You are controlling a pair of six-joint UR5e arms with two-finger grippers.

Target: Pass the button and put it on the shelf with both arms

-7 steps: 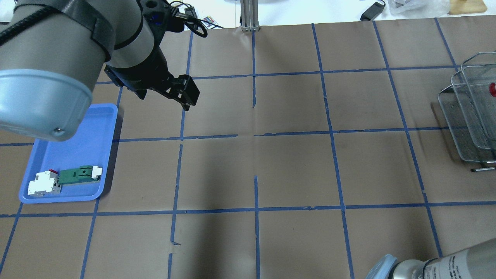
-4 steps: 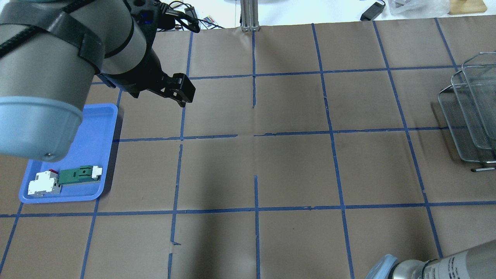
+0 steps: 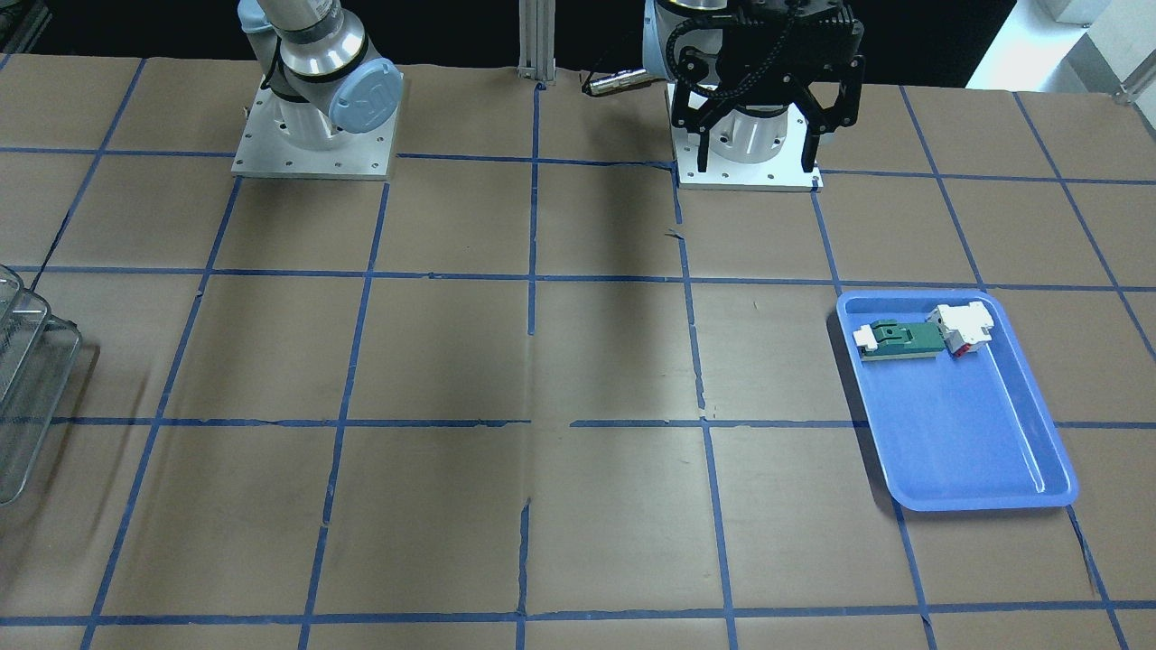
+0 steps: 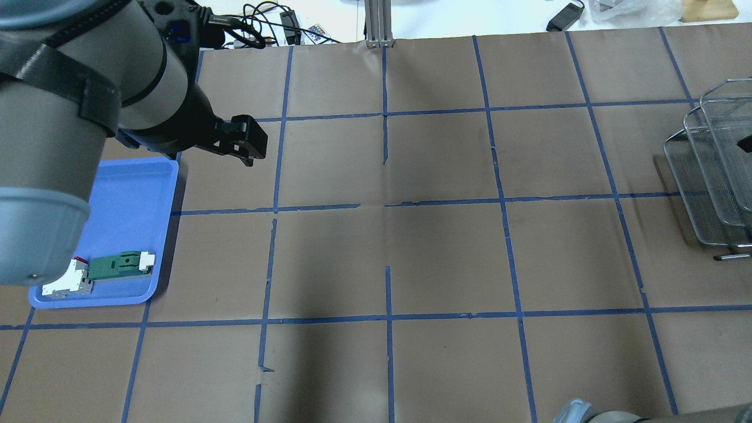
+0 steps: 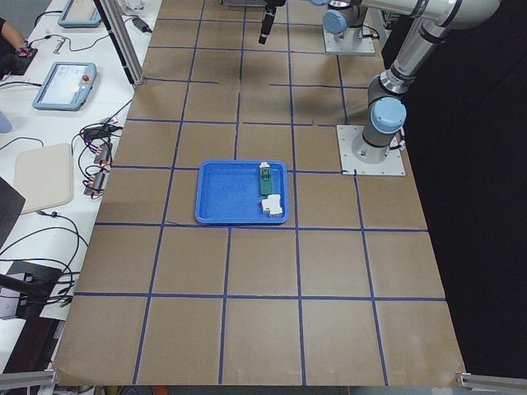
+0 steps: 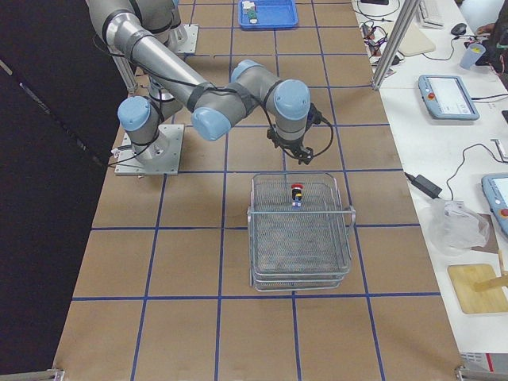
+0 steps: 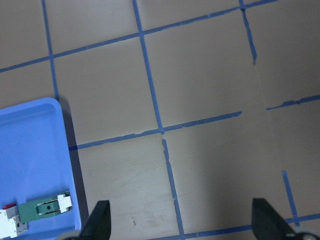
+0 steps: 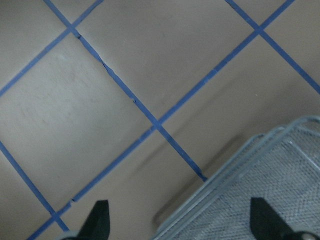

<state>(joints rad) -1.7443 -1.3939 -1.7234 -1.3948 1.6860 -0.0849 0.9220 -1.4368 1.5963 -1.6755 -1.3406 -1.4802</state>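
Observation:
The button [image 6: 297, 193], with its red cap, stands in the top tier of the wire shelf [image 6: 302, 238], and nothing holds it. It is out of view in the overhead view. My right gripper [image 6: 299, 158] hovers just beyond the shelf's far rim, near the button. The right wrist view shows its fingers [image 8: 98, 219] spread apart and empty, with the shelf corner [image 8: 270, 195] below. My left gripper [image 4: 249, 141] is open and empty above the table, beside the blue tray's far corner. It also shows open in the front view [image 3: 757, 149] and the left wrist view [image 7: 182, 225].
The blue tray [image 4: 138, 194] on the robot's left holds a green-and-white flat part [image 4: 120, 264] and a white blocky part with red [image 4: 63, 283]. The shelf [image 4: 714, 176] stands at the table's right edge. Cables and tablets lie beyond the far edge.
My left arm has swung left and its gripper has moved left toward the blue tray. The red spot seen at the shelf one second ago no longer shows in the overhead view.

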